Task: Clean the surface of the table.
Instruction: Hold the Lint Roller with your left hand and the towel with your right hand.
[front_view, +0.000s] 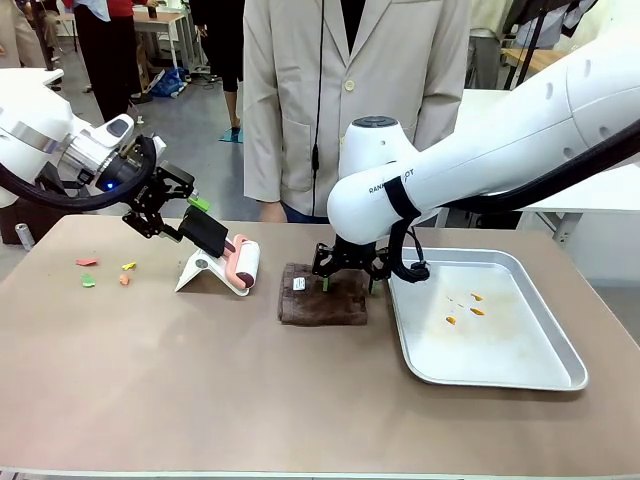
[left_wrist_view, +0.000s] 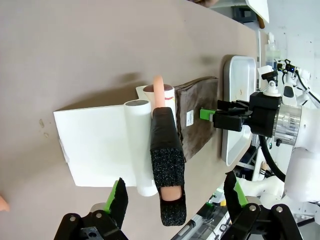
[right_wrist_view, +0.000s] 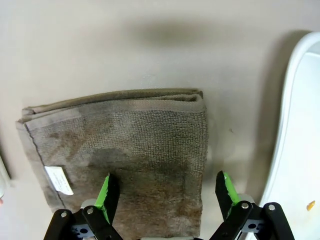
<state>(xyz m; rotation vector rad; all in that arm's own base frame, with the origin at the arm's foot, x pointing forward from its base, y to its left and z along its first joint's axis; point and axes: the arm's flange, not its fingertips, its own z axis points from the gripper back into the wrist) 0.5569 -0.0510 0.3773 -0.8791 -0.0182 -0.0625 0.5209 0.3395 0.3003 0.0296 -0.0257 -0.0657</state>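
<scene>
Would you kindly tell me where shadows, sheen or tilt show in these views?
Front view: even light, mild sheen on the tray. Left wrist view: rolled sideways, soft shadow on the table beside the white stand. Right wrist view: diffuse shadow beyond the towel.

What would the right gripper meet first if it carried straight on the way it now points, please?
Most likely the folded brown towel: the right gripper points straight at it, jaws open, though the gap to it is unclear.

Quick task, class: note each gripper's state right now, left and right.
Left gripper: open, jaws either side of the lint roller's black handle, not gripping.
Right gripper: open, above the folded brown towel, holding nothing.
</scene>
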